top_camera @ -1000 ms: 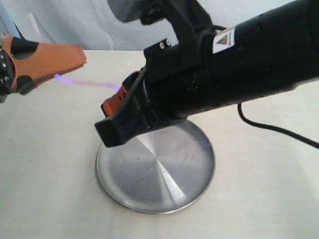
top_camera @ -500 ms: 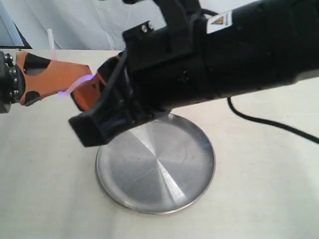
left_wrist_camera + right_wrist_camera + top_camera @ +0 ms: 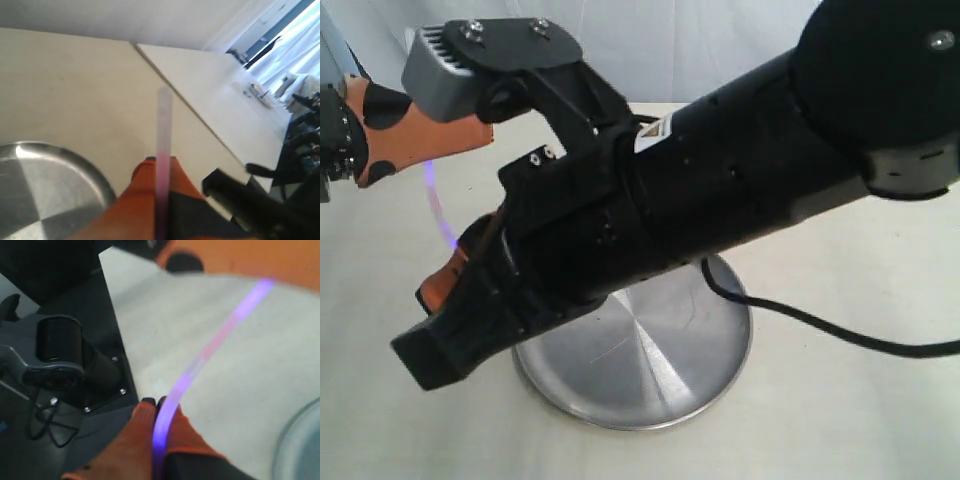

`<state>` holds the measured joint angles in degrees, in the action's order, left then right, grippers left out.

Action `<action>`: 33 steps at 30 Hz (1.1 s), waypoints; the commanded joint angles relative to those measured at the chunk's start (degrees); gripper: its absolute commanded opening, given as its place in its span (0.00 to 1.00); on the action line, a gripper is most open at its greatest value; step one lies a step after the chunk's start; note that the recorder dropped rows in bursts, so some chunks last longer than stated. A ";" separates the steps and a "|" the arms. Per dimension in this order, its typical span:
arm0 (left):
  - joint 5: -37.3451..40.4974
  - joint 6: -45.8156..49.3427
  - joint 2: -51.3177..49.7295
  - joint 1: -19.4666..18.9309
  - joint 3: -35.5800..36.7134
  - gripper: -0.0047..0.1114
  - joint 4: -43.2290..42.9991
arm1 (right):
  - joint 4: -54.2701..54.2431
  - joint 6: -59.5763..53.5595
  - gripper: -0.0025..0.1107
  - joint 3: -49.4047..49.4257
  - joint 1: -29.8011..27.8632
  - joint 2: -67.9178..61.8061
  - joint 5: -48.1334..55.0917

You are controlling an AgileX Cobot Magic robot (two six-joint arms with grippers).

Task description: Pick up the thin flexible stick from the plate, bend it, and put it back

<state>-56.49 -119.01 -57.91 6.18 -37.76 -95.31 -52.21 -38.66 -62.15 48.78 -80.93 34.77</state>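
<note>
The thin flexible stick [image 3: 435,205] glows purple and curves in an arc in the air, left of the plate [image 3: 660,385]. My left gripper [image 3: 470,132], orange-fingered, is shut on one end; the pale stick [image 3: 163,135] pokes out past its tips [image 3: 160,167]. My right gripper [image 3: 452,262] sits lower, mostly hidden under its own black arm. It is shut on the other end, and the stick [image 3: 210,347] bows away from its tips [image 3: 159,407] toward the left gripper [image 3: 240,257]. The round silver plate [image 3: 30,165] lies bare on the table.
The right arm's black body [image 3: 720,200] crosses over the plate and hides its far rim. A black cable [image 3: 820,330] trails over the table on the right. A table edge [image 3: 200,125] and a camera mount [image 3: 60,360] off the table show in the wrist views.
The right arm has swung left and down toward the front. The stick, first straight between the grippers, is now bent into a steep arc. The left gripper has sunk slightly.
</note>
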 commanded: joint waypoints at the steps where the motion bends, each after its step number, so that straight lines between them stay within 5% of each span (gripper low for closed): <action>1: -1.80 -0.89 0.24 0.34 1.97 0.04 -4.60 | 3.91 0.87 0.01 -0.58 -1.38 4.23 -4.27; 6: -9.17 0.52 0.24 0.34 2.62 0.04 0.63 | 16.77 10.70 0.01 -0.58 -2.83 5.50 -3.00; 12: -8.40 8.39 0.24 0.34 2.62 0.09 4.89 | 24.90 17.36 0.01 -0.10 -2.83 4.07 0.50; 22: -2.84 12.81 0.24 0.23 2.38 0.51 13.74 | 25.35 17.86 0.01 0.17 -2.83 3.13 4.56; 33: 6.13 12.57 5.81 0.23 -4.46 0.45 9.19 | 35.75 24.68 0.01 0.17 -2.83 -0.82 8.75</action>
<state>-54.09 -106.71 -54.48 6.18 -40.33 -84.11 -18.15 -14.66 -62.15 46.26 -80.84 42.51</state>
